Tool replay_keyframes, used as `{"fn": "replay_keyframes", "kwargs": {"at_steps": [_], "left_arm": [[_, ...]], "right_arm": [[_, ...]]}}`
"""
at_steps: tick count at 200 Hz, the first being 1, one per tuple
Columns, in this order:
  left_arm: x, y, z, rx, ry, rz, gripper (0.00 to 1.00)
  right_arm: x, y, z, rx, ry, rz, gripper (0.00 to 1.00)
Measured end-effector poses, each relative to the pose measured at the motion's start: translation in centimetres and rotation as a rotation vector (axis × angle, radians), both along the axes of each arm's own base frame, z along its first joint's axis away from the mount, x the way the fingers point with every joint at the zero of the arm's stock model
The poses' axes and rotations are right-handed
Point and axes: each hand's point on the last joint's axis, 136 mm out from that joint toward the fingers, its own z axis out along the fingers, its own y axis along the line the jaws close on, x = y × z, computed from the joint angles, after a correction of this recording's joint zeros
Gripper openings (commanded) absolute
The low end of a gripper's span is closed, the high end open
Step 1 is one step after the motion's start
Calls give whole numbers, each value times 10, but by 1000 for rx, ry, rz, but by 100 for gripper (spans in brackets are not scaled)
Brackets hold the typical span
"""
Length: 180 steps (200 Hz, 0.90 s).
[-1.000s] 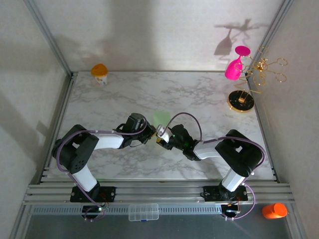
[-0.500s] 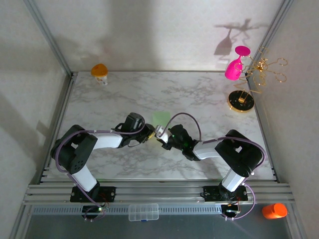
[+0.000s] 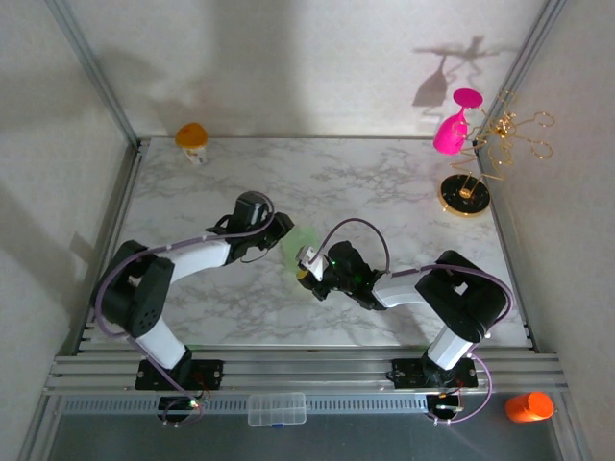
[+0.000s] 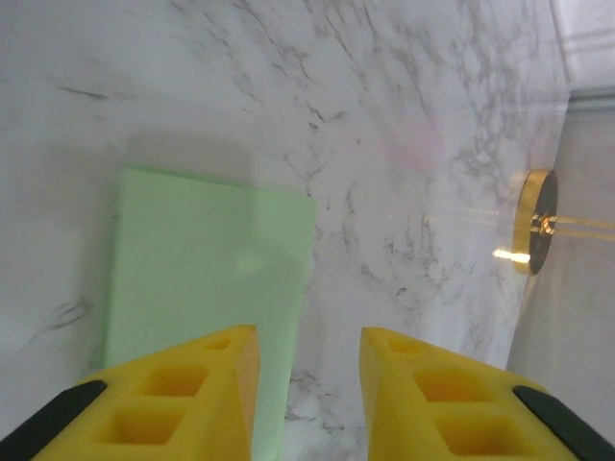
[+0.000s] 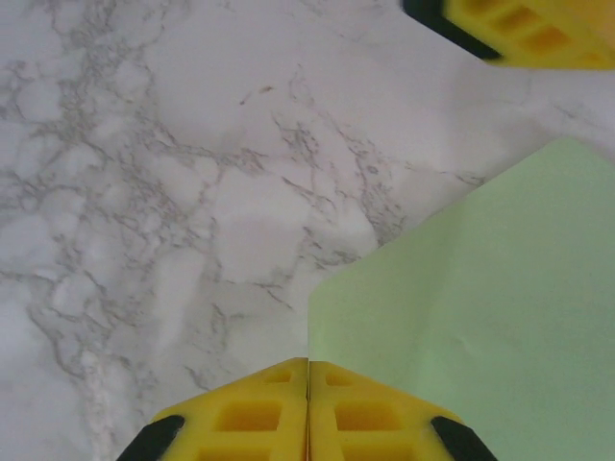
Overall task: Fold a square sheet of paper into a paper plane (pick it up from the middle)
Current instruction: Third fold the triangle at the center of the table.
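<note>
The pale green sheet of paper (image 3: 299, 247) sits mid-table between my two grippers. My right gripper (image 3: 307, 273) is at its near edge. In the right wrist view its yellow fingers (image 5: 375, 413) are pressed together, and the paper (image 5: 480, 307) runs into the seam, so my right gripper (image 5: 307, 363) is shut on it. My left gripper (image 3: 277, 230) stands just left of the sheet. In the left wrist view it (image 4: 307, 331) is open, with bare marble in the gap. The paper (image 4: 207, 259) runs down beside and under the left finger (image 4: 183, 394).
A gold stand base (image 3: 464, 195) holding a pink glass (image 3: 450, 131) stands at the far right; the base (image 4: 534, 233) also appears in the left wrist view. An orange-topped cup (image 3: 192, 141) is at the far left corner. A clear box (image 3: 277, 408) lies on the front rail.
My left gripper has opened and drawn back toward the far left. My right gripper has shut on the paper's near edge. The sheet has shifted slightly nearer and to the left.
</note>
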Motion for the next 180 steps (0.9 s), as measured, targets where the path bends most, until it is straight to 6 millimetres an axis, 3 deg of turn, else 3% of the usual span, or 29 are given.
{"fn": "replay_keyframes", "kwargs": {"at_steps": [29,61,124,180], "left_arm": [[5,-27,-33,60,53,-95,23],[0,-35,-69,123,125,-150,17],[0,-36,-72,157,112,-189,7],[3,-38,-71,165,101,-211,5]], "right_arm": [[-4,2,1,24,53,-9,9],[-5,3,1,42,97,-24,8],[11,8,10,86,197,-145,7],[29,2,-4,44,266,-244,7]]}}
